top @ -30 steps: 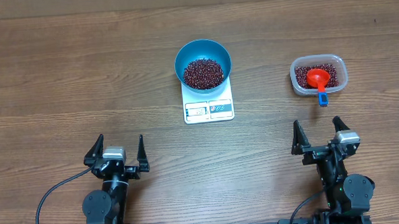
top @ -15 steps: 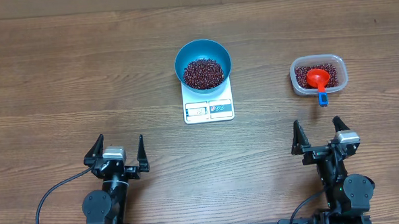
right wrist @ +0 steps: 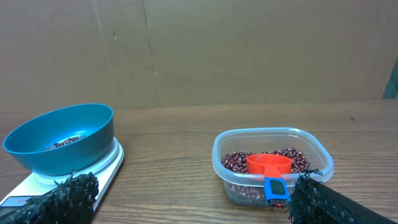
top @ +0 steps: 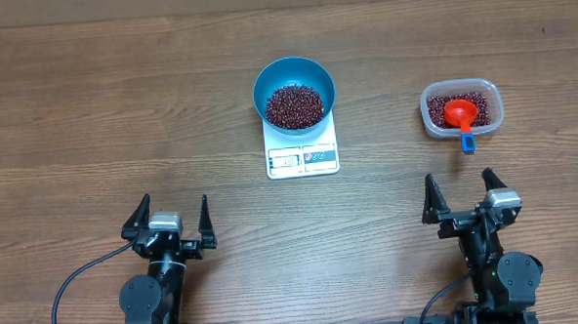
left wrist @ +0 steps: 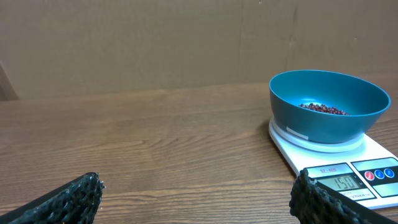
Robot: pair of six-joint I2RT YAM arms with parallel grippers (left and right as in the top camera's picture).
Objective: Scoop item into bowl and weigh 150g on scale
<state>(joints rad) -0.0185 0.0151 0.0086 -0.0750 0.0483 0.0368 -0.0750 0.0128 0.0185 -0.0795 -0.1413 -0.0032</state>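
**Inspector:** Location of the item?

**Assistant:** The beans [top: 294,105] lie in a loose heap in the blue bowl [top: 262,85]. The heap covers the bottom and sits well below the rim. More beans of the same kind fill the clear tub [top: 460,82] on the right side of the table [top: 91,112].

**Inspector:** And the bowl?

**Assistant:** It stands upright on the rear part of the white scale [top: 303,159], leaving the front panel uncovered. In the left wrist view the display [left wrist: 346,183] appears to read 150.

**Inspector:** Tub contents besides beans?

**Assistant:** A red scoop [top: 460,112] rests on the beans, cup upward. Its blue handle end sticks out over the tub's near wall.

**Inspector:** Left claw?

**Assistant:** The left gripper [top: 173,199] is at the near edge of the table, with its fingers spread wide apart. It touches nothing and is well apart from the scale.

**Inspector:** Right claw?

**Assistant:** The right gripper [top: 457,177] is likewise fully spread and grasps nothing. It sits at the near edge, in line with the tub but apart from it. Its own camera shows both finger pads low in frame, with the tub and scoop between them and farther off.
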